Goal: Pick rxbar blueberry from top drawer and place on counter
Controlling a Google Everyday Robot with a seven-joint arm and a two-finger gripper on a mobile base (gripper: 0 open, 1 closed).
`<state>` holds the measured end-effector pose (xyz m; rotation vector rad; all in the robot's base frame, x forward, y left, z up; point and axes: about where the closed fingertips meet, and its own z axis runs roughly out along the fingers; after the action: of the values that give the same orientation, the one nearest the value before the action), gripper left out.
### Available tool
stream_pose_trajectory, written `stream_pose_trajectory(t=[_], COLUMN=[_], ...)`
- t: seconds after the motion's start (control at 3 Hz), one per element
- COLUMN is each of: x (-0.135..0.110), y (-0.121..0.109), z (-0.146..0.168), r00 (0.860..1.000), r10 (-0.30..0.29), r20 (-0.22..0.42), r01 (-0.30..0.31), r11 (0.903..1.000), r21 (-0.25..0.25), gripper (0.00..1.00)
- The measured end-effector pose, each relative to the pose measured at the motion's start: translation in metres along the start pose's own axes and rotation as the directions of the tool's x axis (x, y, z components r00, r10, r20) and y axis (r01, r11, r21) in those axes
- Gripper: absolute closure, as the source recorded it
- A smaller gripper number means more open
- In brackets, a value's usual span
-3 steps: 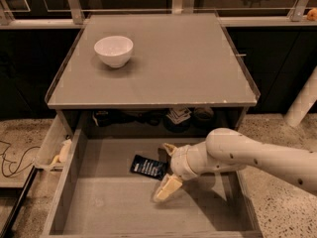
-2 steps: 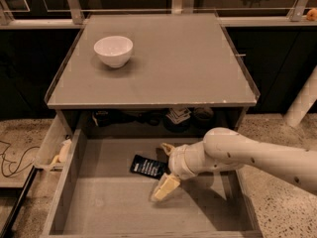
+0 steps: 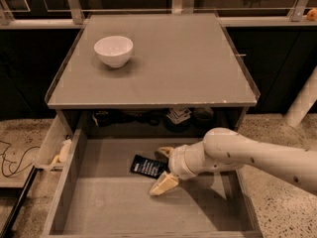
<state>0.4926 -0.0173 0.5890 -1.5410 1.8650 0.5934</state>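
I see my gripper (image 3: pixel 157 171) down inside the open top drawer (image 3: pixel 99 207), near the middle of its floor and a bit toward the back edge. Its two fingers (image 3: pixel 163 184) are spread wide, one toward the back and one toward the front. The blue bar (image 3: pixel 146 166) lies flat on the drawer floor. Its right end sits between the fingers (I cannot tell if they touch it). My white arm (image 3: pixel 247 155) comes in over the drawer's right edge. Up on the counter (image 3: pixel 188 68), a white bowl (image 3: pixel 114 50) stands near the back left corner.
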Motion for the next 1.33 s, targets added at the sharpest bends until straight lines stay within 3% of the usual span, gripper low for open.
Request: stream_pose_trajectory(t=[1.0, 1.33], x=[0.0000, 0.0000], y=[0.0000, 0.0001], z=[0.0001, 0.0001], r00=[1.000, 1.000], r10=[0.000, 0.000], r20=[0.000, 0.000], r01=[0.000, 0.000], r11=[1.0000, 1.0000], r21=[0.000, 0.000], gripper=[0.89, 1.00])
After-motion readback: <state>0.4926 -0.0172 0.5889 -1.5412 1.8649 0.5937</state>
